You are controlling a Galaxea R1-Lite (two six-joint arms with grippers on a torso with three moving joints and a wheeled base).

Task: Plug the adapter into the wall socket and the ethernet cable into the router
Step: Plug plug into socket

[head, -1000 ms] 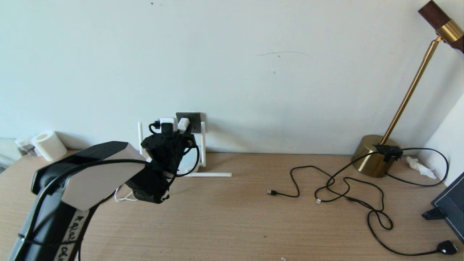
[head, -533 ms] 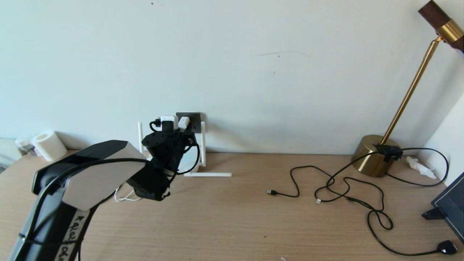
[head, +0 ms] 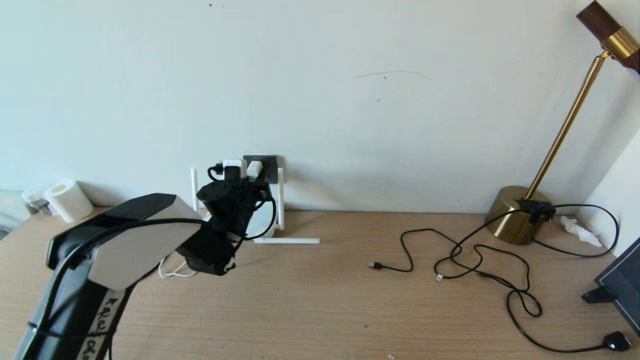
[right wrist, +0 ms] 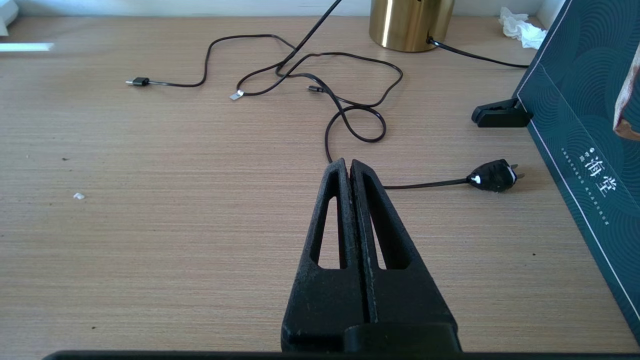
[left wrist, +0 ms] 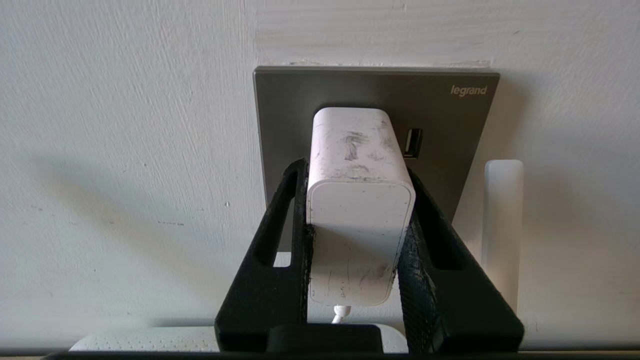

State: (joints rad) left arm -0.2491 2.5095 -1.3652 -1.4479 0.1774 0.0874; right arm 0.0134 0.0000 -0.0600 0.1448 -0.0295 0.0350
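The left claw (left wrist: 356,200) is clamped on the adapter (left wrist: 357,200), one finger pressed against each long side of the white block. The adapter's far end meets the face of the wall socket (left wrist: 285,110), a dark grey plate marked "legrand"; the wrist view does not show how deep the pins sit. A thin white cord (left wrist: 341,314) leaves the adapter's near end.

In the head view, the left arm reaches from the lower left toward the wall socket (head: 270,167), which is mounted on the wall just above the counter (head: 320,300). The router (head: 267,232) stands directly below the socket, largely hidden by the arm; its white antennas (head: 280,197) rise beside the plate, and one lies flat on the counter.

The right claw (right wrist: 350,167) hangs above the counter with its fingers pressed together and holding nothing. Thin black cables (right wrist: 310,85) lie looped ahead of it, near a brass lamp base (right wrist: 410,22). A black plug (right wrist: 492,176) rests beside a dark green box (right wrist: 590,150).
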